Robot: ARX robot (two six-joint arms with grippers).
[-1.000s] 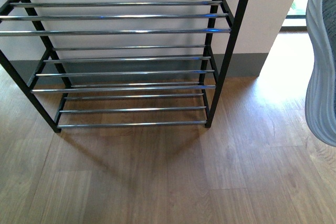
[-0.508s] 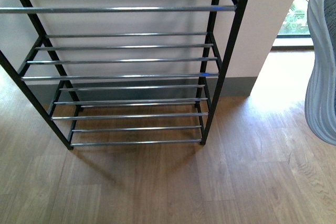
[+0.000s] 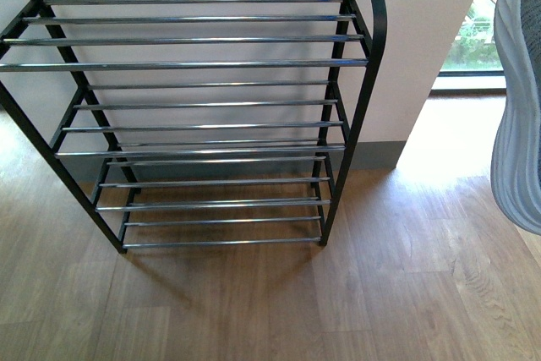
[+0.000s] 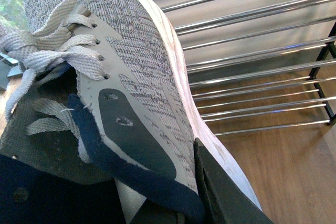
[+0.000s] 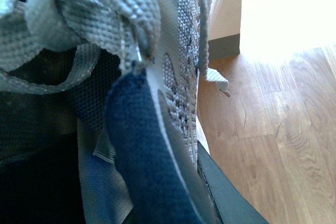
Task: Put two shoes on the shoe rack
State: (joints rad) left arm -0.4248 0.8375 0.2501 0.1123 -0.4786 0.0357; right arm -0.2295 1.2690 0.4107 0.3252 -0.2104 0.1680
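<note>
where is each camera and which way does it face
front: robot's body, facing down at black-framed chrome-bar shoe rack; no arm, only white ribbed sole at right.
left wrist: left arm, along held grey knit sneaker toward rack; left fingers partly show.
right wrist: right arm, close on other grey sneaker; right fingers partly show.
shared: front and left wrist both see rack.

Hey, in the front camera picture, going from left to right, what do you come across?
shoe rack → end of the white wall → window → shoe, cut off by the right edge
</note>
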